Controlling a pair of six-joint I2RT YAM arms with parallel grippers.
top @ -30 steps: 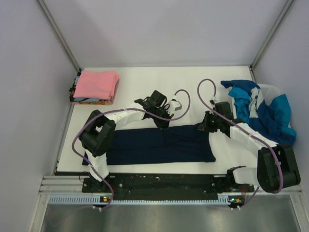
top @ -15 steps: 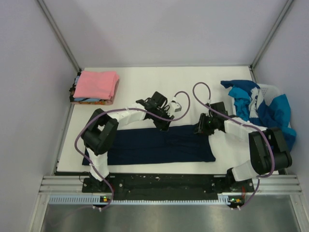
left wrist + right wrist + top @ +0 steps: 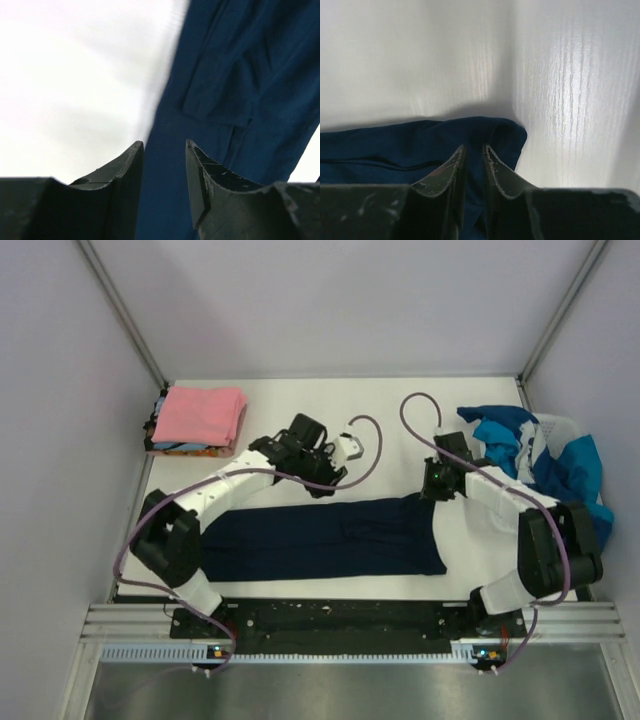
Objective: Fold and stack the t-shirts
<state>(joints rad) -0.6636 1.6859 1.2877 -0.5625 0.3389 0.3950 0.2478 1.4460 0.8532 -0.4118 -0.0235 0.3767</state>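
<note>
A dark navy t-shirt [image 3: 330,538] lies folded in a long band across the near part of the table. My right gripper [image 3: 431,492] is at its far right corner. In the right wrist view the gripper [image 3: 474,148] is slightly open over a raised fold of the navy t-shirt [image 3: 395,145]. My left gripper [image 3: 321,481] is over the band's far edge near the middle. In the left wrist view it [image 3: 164,146] stands open, with the navy t-shirt [image 3: 235,75] seen below and between its fingers.
A folded stack with a pink t-shirt [image 3: 202,414] on top sits at the far left corner. Several crumpled blue, teal and white t-shirts [image 3: 545,468] are heaped over a white basket [image 3: 563,426] at the far right. White table [image 3: 300,410] lies beyond the navy shirt.
My left arm has swung out to the left and its gripper has moved up and left off the shirt's edge. My right gripper has drawn back toward the far right over the shirt's corner.
</note>
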